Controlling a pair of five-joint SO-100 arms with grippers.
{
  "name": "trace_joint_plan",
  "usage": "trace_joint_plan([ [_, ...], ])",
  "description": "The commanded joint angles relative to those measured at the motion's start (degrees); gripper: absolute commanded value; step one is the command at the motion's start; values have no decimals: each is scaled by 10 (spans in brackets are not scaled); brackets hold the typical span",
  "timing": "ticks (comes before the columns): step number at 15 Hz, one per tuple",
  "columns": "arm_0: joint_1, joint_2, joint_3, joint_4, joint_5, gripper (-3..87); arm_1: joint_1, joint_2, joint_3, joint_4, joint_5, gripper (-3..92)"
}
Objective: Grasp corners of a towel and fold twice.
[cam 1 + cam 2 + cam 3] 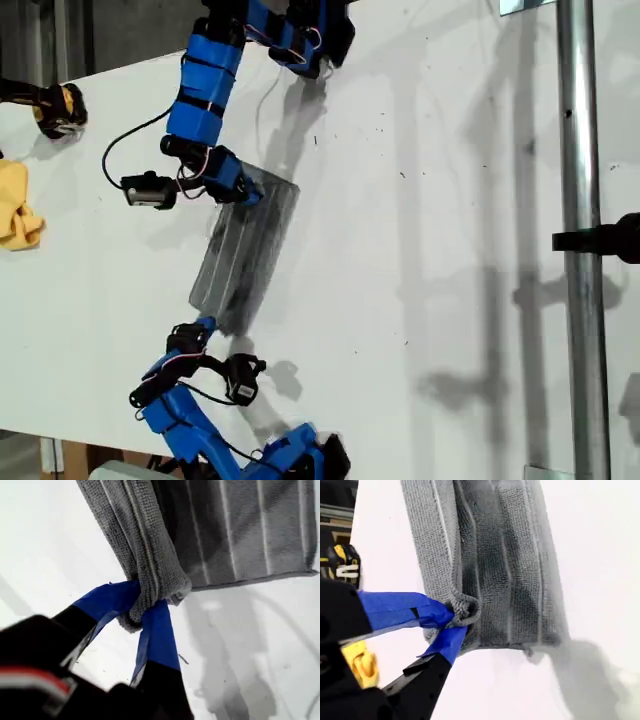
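- My first gripper [240, 192] [145, 607], a blue-taped two-finger claw, is clamped on a bunched corner [160, 587] of the grey square microfibre towel with thin pale stripes [245, 250] [225, 530] [505, 555].
- My second gripper [203, 325] [455, 622], also blue-taped, is pinched tight on another gathered corner [465, 605] at the towel's opposite end.
- The towel is doubled over into a long narrow strip (layers show in both wrist views). It stretches between the two grippers over the flat white table [450, 250], left of centre in the exterior view.
- The strip is at least partly raised off the table.
- A crumpled yellow cloth [18, 215] lies at the exterior view's left edge, well apart from the towel.
- A black-and-yellow object [60, 110] sits near it; its type cannot be determined.
- A grey metal pole [580, 250] runs down the exterior view's right.
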Motion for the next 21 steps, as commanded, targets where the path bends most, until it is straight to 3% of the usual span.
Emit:
trace_joint_plan([
  [1, -27, -28, -58, -46, 25, -28, 52, 44, 17, -27, -30, -2],
  [6, -64, -80, -95, -132, 73, -27, 153, 61, 29, -82, -82, -2],
  [11, -75, -101, -145, -163, 105, -27, 199, 144, 51, -72, -107, -2],
  [21, -79, -223, -149, -80, 52, -26, 88, 35, 112, -87, -54, -2],
])
